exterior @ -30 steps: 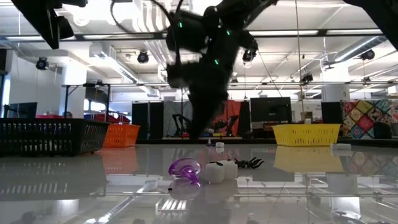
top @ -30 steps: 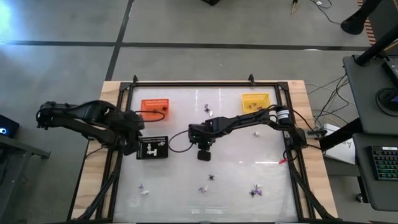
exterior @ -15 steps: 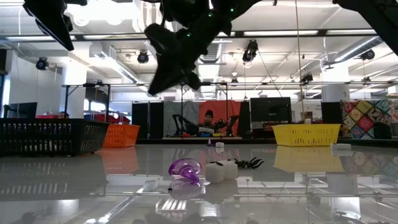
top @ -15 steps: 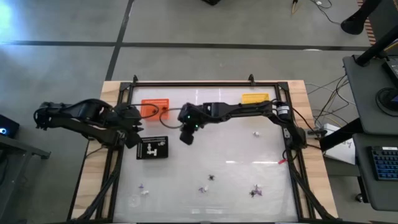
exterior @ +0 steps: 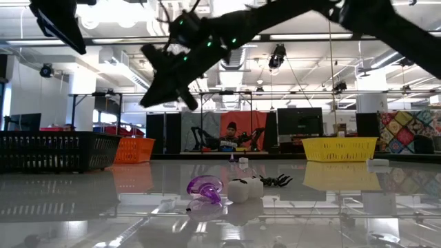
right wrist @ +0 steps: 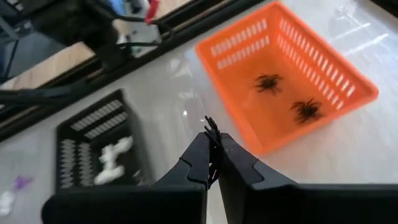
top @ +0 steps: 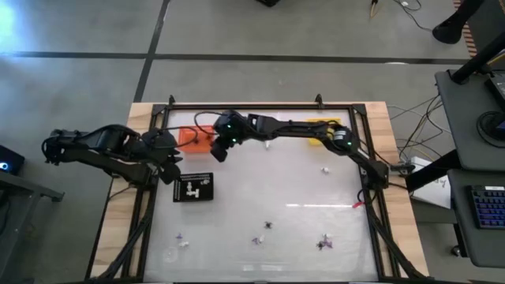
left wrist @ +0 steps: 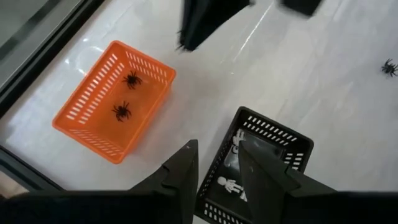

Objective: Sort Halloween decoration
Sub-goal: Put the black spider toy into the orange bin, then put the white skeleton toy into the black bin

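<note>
Right gripper [right wrist: 212, 163], pinching a black spider [right wrist: 211, 129], nears the orange tray [right wrist: 292, 87] at the table's far-left corner; release follows.

Three trays: one orange tray [top: 194, 131], one black tray [top: 189, 196], one yellow tray [top: 323, 125].

Black spiders: two in the orange tray [left wrist: 132, 79] [left wrist: 120, 111], a third spider [right wrist: 210, 124] pinched in the right gripper [right wrist: 213, 142], and a fourth [left wrist: 390, 66] loose on the table; four counted.

White figures [left wrist: 227, 185] in the black tray: at least two (the tray wall hides part of the floor).

Loose trinkets on the table [top: 300, 193], high view: about seven specks (too small to sort by kind).

Nearest the low camera: one purple piece [exterior: 204, 187], one white piece [exterior: 245, 189], one black spider [exterior: 277, 181].

Arms: two.
</note>
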